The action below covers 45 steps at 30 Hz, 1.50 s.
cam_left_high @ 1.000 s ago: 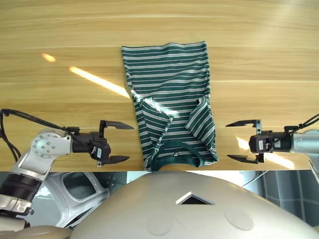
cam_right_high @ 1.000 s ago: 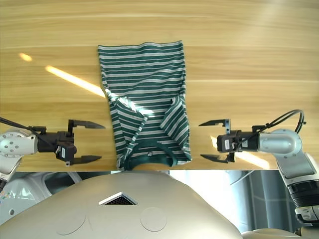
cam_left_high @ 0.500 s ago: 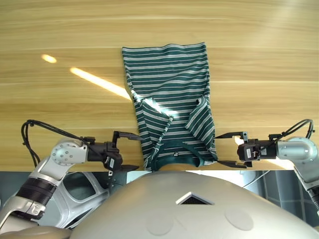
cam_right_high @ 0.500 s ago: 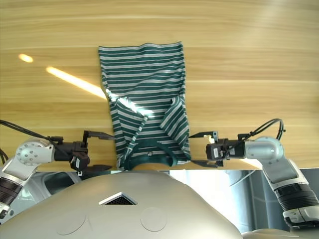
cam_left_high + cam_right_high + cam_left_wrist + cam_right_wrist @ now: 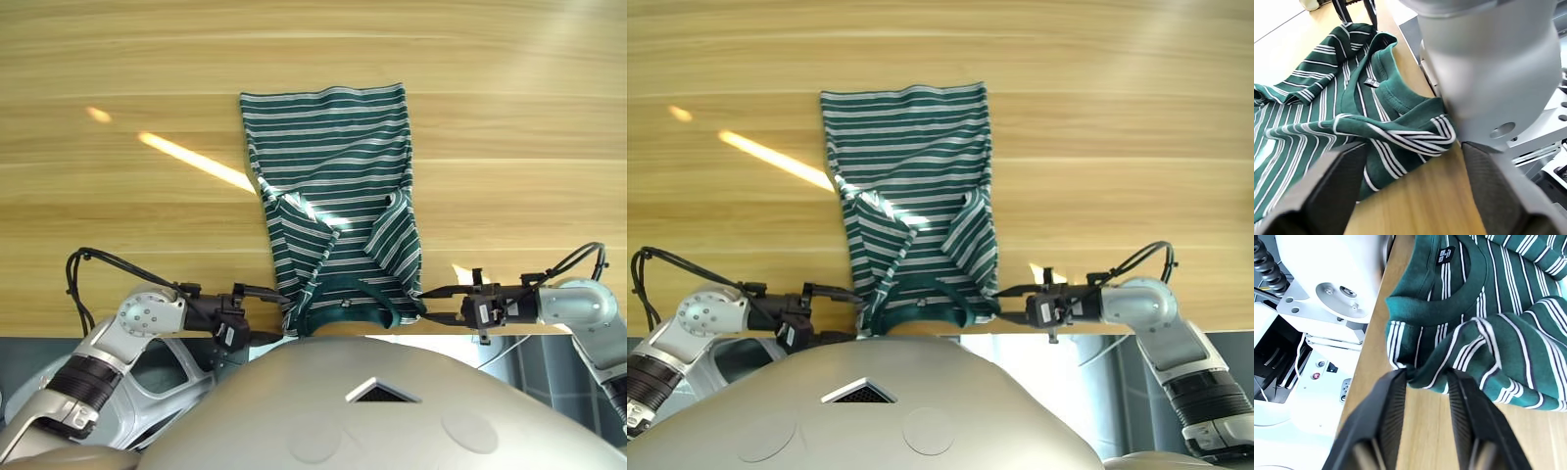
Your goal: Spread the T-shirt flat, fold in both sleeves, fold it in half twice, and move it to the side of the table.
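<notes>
green-and-white striped T-shirt [image 5: 333,166]: flat on light wooden table [image 5: 118,78], both sleeves folded in, collar at near table edge | left gripper [image 5: 274,315]: fingers apart, straddling shirt's left collar-end corner at table edge | right gripper [image 5: 428,305]: fingers apart, narrower gap, either side of right collar-end corner

The worktop [image 5: 509,117] is evenly and brightly lit; a diagonal glare streak [image 5: 196,162] and a small bright spot [image 5: 96,115] are seen on its left half. In the wrist views the left tool [image 5: 1413,149] and right tool [image 5: 1427,379] are rendered blurred
</notes>
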### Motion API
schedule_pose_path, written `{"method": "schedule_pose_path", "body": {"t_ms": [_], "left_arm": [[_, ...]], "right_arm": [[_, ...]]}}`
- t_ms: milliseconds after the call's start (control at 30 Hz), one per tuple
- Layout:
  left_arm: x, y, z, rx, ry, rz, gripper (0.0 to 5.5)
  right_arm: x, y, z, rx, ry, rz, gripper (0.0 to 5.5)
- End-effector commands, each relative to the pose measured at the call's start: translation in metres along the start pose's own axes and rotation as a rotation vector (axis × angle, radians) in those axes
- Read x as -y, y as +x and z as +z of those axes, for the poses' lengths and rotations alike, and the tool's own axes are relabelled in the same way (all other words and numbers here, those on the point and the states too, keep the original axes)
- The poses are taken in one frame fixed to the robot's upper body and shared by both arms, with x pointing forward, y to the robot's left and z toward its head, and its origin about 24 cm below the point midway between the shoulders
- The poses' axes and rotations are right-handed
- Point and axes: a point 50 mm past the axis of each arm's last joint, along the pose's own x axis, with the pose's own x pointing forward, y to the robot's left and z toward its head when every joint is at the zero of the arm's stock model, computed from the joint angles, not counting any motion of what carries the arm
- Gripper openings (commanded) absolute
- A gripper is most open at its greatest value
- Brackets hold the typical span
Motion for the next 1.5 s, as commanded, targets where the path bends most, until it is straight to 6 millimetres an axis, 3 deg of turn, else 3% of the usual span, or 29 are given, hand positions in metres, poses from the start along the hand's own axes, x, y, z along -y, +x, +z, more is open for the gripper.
{"method": "schedule_pose_path", "body": {"t_ms": [33,200,633,1133,1500], "left_arm": [[0.000,0.000,-0.003,-0.019,0.008,-0.023,2.79],[-0.001,0.003,-0.006,-0.023,0.005,-0.026,2.37],[-0.003,0.005,-0.005,-0.008,0.007,-0.019,2.37],[-0.008,0.007,-0.002,0.014,0.011,-0.007,0.03],[-0.022,-0.004,-0.002,0.003,0.026,0.057,0.01]], "right_arm": [[0.005,0.003,0.003,0.011,-0.019,-0.013,0.72],[0.009,0.005,0.006,0.027,-0.030,-0.022,0.03],[0.012,0.010,0.008,0.049,-0.036,-0.021,0.03],[0.013,0.013,0.008,0.052,-0.038,-0.018,0.00],[0.012,0.010,0.009,0.048,-0.049,0.003,0.00]]}}
